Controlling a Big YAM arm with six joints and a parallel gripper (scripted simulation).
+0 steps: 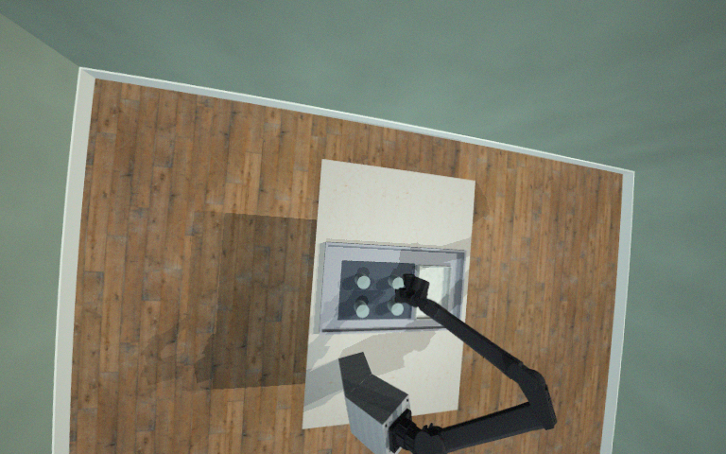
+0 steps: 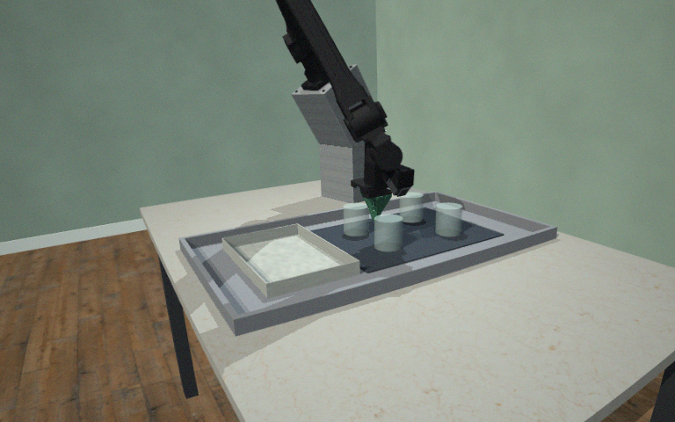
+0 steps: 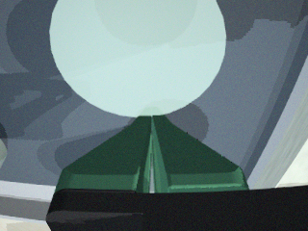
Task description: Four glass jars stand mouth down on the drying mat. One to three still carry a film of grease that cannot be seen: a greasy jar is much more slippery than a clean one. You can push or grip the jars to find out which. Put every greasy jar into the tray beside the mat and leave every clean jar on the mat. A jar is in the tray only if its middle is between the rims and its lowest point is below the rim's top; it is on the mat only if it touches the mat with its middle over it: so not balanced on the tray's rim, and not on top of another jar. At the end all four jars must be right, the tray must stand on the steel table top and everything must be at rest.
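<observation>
Four pale jars stand mouth down on the dark mat (image 1: 378, 294) (image 2: 477, 232). One jar (image 1: 395, 282) (image 2: 388, 234) (image 3: 137, 72) stands near the tray, on the side away from the arm's base; another jar (image 1: 396, 308) (image 2: 355, 220) is near the tray on the base side. The third jar (image 1: 362, 308) (image 2: 411, 207) and fourth jar (image 1: 363, 282) (image 2: 448, 220) are farther from the tray. My gripper (image 2: 373, 217) (image 3: 151, 116) is shut and empty, green tips down on the base side of the first jar. Contact is unclear. The cream tray (image 2: 313, 280) holds no jar.
A grey raised rim (image 1: 393, 329) (image 2: 398, 281) surrounds the mat and tray. The tray stands right beside the mat's edge. The arm's base block (image 1: 369, 411) (image 2: 338, 171) stands behind the rim. The other base-side jar is close to my fingers.
</observation>
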